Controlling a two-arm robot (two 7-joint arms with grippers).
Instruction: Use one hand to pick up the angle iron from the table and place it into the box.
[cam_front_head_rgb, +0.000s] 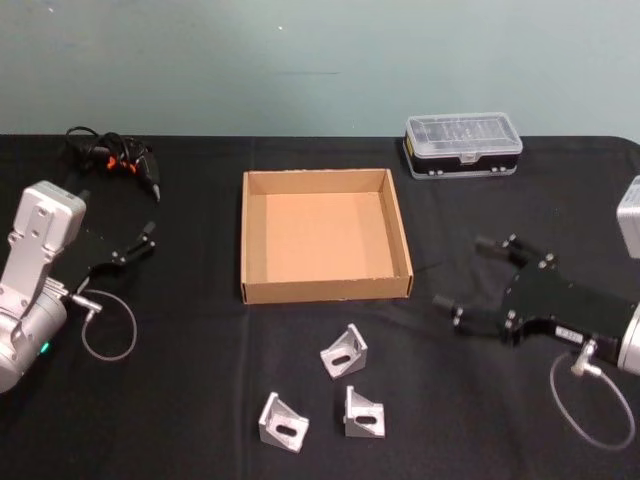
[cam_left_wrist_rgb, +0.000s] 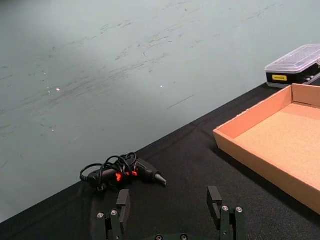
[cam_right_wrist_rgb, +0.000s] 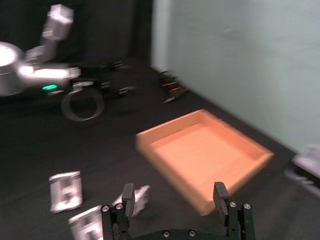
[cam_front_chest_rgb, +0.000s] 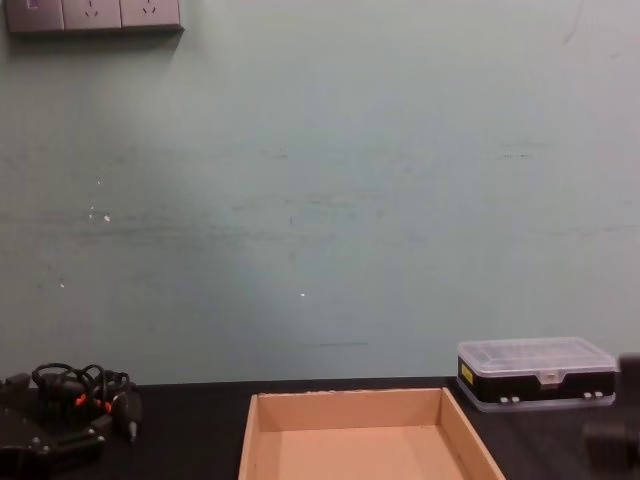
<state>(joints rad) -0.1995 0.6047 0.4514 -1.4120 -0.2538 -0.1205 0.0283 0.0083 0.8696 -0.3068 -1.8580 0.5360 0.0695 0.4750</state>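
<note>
Nearest the robot, three angle irons lie on the black table (cam_front_head_rgb: 200, 400), none touching another. The left angle iron (cam_front_head_rgb: 283, 422) and right angle iron (cam_front_head_rgb: 363, 412) sit side by side by the front edge. The third angle iron (cam_front_head_rgb: 344, 351) is a bit farther back, btwn that pair and the box. All three are silver w/ a slotted face, and all rest on the table outside the box. The right gripper (cam_front_head_rgb: 465, 275) hangs over the table to the R of the irons, near the box's front-right corner. Its fingers are spread wide w/ nothing btwn them, and the right wrist view has the irons just ahead of it. The left gripper (cam_front_head_rgb: 115, 265) is at the far L of the table, well apart from the irons, fingers likewise parted and holding nothing. The box (cam_front_head_rgb: 325, 290) sits mid-table just behind the third angle iron: a shallow brown cardboard tray w/ low walls, open on top. Farther back, a black case w/ clear lid (cam_front_head_rgb: 463, 145) stands near the table's rear edge, behind the box's rear-right corner. A black tool w/ orange marks and a coiled cable (cam_front_head_rgb: 115, 160) lies at rear L. Behind everything is a pale teal wall (cam_front_chest_rgb: 320, 200), w/ wall sockets (cam_front_chest_rgb: 90, 14) high on its L side in the chest view.
</note>
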